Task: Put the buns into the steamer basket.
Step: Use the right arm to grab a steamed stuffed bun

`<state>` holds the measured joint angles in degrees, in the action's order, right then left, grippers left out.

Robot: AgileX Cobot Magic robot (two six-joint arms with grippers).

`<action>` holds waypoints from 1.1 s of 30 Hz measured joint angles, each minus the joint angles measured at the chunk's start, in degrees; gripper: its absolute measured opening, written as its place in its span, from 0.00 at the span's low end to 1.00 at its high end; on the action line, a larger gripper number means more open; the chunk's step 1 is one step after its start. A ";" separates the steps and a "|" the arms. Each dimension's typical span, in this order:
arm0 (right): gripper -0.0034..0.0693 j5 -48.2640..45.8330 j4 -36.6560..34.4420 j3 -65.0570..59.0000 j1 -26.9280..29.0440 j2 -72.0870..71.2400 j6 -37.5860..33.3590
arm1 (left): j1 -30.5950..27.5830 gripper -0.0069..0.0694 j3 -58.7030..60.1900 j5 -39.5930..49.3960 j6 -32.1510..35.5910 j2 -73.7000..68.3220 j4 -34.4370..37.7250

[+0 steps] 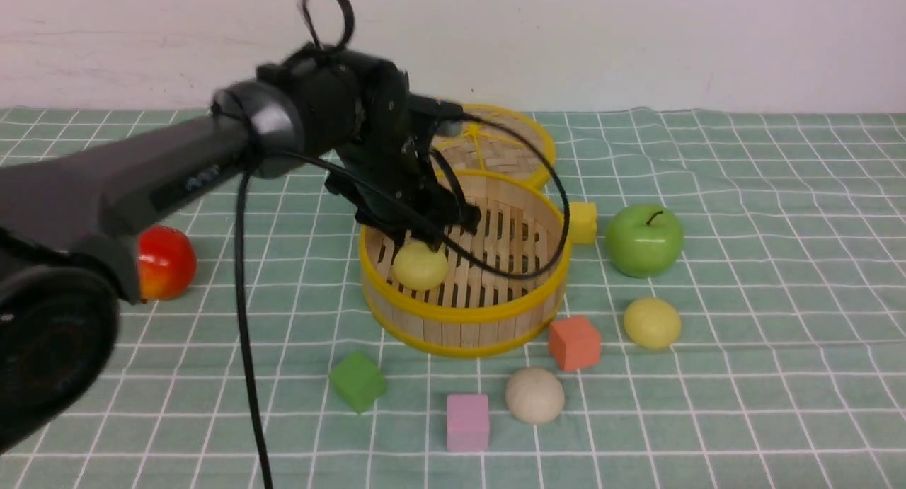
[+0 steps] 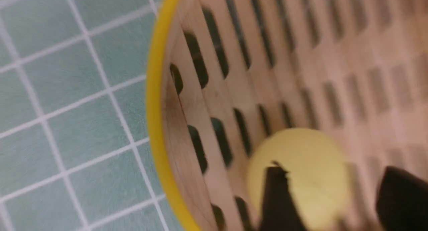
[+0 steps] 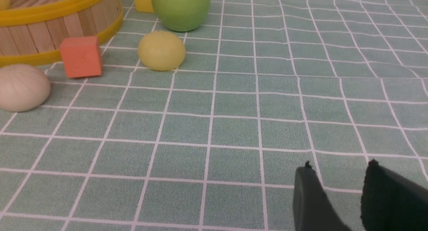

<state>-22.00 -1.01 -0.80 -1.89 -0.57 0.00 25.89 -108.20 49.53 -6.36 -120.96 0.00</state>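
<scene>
The steamer basket (image 1: 463,318) stands mid-table. One pale yellow bun (image 1: 420,265) lies on its slatted floor near the left wall; it also shows in the left wrist view (image 2: 311,170). My left gripper (image 1: 433,233) hovers just above that bun inside the basket, jaws open; in the left wrist view (image 2: 331,172) one finger overlaps the bun and the other stands clear of it. A second pale yellow bun (image 1: 652,323) and the beige bun (image 1: 535,395) lie on the cloth in front of the basket. My right gripper (image 3: 339,165) is open and empty, low over the cloth, well away from both buns (image 3: 161,50) (image 3: 22,87).
A green apple (image 1: 643,238), yellow cube (image 1: 583,221), orange cube (image 1: 574,342), pink cube (image 1: 468,422) and green cube (image 1: 357,381) surround the basket. A red apple (image 1: 165,262) lies at the left. The flat woven lid (image 1: 499,146) lies behind the basket.
</scene>
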 joint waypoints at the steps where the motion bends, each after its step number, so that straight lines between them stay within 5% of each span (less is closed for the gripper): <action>1: 0.38 0.00 0.00 0.00 0.00 0.00 0.00 | 0.00 0.67 0.00 0.57 -0.43 1.99 0.36; 6: 0.38 0.00 0.00 0.00 0.00 0.00 0.00 | 0.00 0.65 0.00 8.01 -0.62 13.50 2.67; 14: 0.38 0.00 0.00 0.00 0.00 0.00 0.00 | 0.00 0.07 14.65 8.35 3.12 37.90 6.10; 20: 0.38 0.00 0.00 0.00 0.00 0.00 0.00 | 0.00 0.07 34.45 -2.65 4.39 54.14 12.41; 27: 0.38 1.58 -0.83 -0.21 0.00 0.00 1.43 | 0.00 0.07 64.52 -18.47 16.03 76.49 25.05; 33: 0.38 14.52 -17.56 -0.65 0.00 0.00 14.47 | 0.00 0.07 83.08 -31.51 21.45 96.61 35.41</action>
<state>-7.48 -18.57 -1.45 -1.89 -0.57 14.47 25.89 -25.12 18.02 15.09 -24.35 35.41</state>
